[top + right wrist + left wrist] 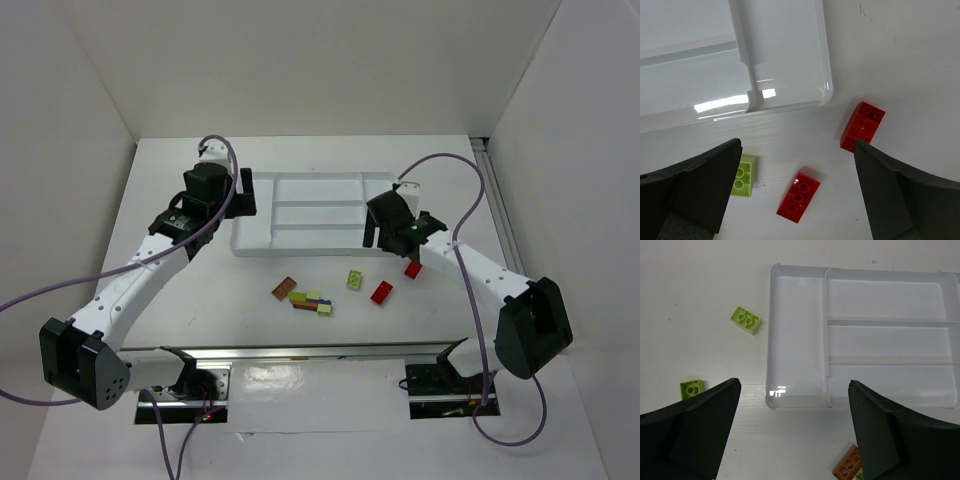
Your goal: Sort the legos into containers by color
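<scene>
We look down on a white worktop (230,300) with a flat white tray (310,215) lying toward its far side (a narrow section at each end, three long ones between). The legos (320,292) all lie loose on the worktop, most just in front of the tray and two lime ones off its left end, none inside it. In front, from left to right, we see a brown brick (284,287), a tight cluster (311,301) of lime, brown and what looks like purple, a lime brick (354,280), a near red brick (381,292) and a far red brick (413,268). The left end effector (243,193) hangs at the tray's left end, jaws wide, holding nothing. The right end effector (372,230) hovers over the tray's near right corner, its dark fingers (700,185) also spread wide and empty.
</scene>
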### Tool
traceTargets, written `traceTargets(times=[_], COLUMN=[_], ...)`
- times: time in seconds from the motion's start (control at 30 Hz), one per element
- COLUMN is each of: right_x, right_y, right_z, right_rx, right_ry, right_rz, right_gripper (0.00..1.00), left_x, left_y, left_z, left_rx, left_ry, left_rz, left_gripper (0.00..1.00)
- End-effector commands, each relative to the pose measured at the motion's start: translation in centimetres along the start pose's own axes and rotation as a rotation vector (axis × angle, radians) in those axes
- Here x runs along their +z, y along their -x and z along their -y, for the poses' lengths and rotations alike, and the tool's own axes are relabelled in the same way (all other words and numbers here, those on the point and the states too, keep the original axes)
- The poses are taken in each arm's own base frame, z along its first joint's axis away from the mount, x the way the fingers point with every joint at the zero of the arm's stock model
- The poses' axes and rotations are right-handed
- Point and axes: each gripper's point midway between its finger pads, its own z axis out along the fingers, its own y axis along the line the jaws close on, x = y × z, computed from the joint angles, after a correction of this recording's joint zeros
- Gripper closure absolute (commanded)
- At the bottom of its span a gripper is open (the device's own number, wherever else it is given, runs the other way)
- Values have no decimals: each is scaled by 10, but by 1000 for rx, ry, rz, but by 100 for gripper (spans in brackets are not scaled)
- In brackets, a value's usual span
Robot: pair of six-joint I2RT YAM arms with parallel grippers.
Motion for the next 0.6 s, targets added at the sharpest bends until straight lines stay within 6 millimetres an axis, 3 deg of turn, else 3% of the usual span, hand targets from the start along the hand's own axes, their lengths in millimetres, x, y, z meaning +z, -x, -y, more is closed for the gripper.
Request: traceTargets(times=[0.0, 0.23, 0.43, 0.47, 0.5, 0.57], right_x=[-6, -15, -20, -22, -19, -19], right_y=[10, 14, -6, -12, -26, -31], right_z=[8, 27, 60, 51, 57, 53], right_rx=[61, 123, 228, 236, 224, 255], right_ry=[-16, -75, -125, -47, -48, 21], right_rz=[51, 93, 28, -13, -50, -51], right_gripper=[0, 0, 4, 4, 4, 4], left_x=[-7, 1, 3, 2, 2, 3], left_y=[21, 9, 10, 8, 8, 3], left_z=[1, -4, -2, -2, -2, 0], left_rx=[-19, -17, -45, -51, -60, -57], left_ry=[3, 48, 55, 57, 58, 46], left_rz=[57, 4, -16, -24, -24, -37], left_gripper=[0, 0, 0, 0, 0, 0])
